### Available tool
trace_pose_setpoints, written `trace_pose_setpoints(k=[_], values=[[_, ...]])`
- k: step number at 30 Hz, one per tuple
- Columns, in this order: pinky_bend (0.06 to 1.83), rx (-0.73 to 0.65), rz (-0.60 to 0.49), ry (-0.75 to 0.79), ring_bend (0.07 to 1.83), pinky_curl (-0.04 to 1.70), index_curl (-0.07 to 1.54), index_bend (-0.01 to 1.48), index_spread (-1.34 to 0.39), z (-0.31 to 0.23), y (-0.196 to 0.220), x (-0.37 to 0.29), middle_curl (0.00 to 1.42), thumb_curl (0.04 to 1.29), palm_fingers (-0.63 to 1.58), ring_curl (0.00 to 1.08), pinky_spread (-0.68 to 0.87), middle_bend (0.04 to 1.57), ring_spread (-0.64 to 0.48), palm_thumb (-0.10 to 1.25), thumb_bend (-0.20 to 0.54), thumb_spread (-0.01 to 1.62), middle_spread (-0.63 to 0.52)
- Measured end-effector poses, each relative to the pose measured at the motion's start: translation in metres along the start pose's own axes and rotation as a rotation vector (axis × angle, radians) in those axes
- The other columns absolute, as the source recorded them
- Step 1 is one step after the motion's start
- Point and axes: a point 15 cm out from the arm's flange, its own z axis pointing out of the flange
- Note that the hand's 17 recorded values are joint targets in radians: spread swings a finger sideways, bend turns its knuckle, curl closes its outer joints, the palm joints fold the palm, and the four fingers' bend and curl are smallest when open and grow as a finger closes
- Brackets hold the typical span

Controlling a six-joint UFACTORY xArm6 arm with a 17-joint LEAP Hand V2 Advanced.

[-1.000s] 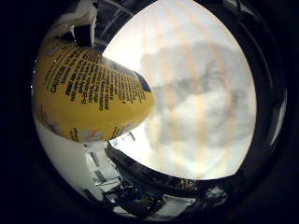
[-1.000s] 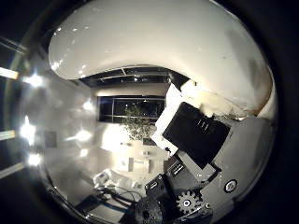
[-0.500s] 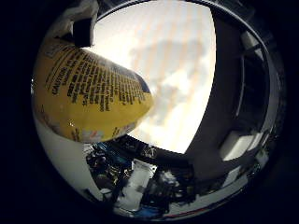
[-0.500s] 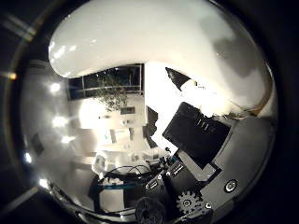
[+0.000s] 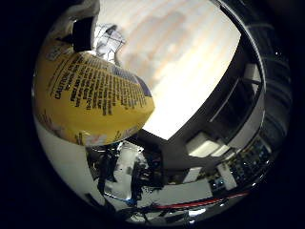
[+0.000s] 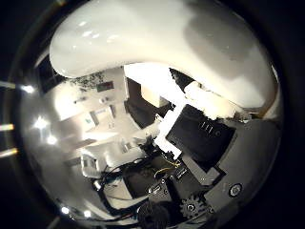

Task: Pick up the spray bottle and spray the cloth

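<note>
In front of a pale table (image 5: 190, 86), the spray bottle (image 5: 90, 100) fills the hand (image 6: 200, 138).

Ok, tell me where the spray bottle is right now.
The spray bottle is close against the palm, its yellow label filling much of the little-finger-side view, with the hand curled round its white body.

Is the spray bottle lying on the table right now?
No. The spray bottle with its yellow label fills much of the little finger side view, close against the palm, with the pale table well behind it.

Glossy white plastic spray bottle (image 6: 157, 43), yellow printed label (image 5: 90, 100)
</note>
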Motion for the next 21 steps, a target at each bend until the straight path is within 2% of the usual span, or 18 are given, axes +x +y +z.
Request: trace_pose_setpoints(k=[11,21], values=[[1.03,-0.118,-0.075,0.282,1.45,1.15,0.66,1.17,-0.18,0.033,-0.014,-0.035,0.56,0.83,1.22,0.55,-0.2,1.34,-0.15,1.05,-0.015,0.89,-0.07],[1.03,-0.191,-0.148,0.468,1.45,1.16,0.66,1.16,-0.18,0.065,-0.028,-0.067,0.56,0.82,1.22,0.55,-0.2,1.34,-0.15,1.05,-0.016,0.89,-0.07]])
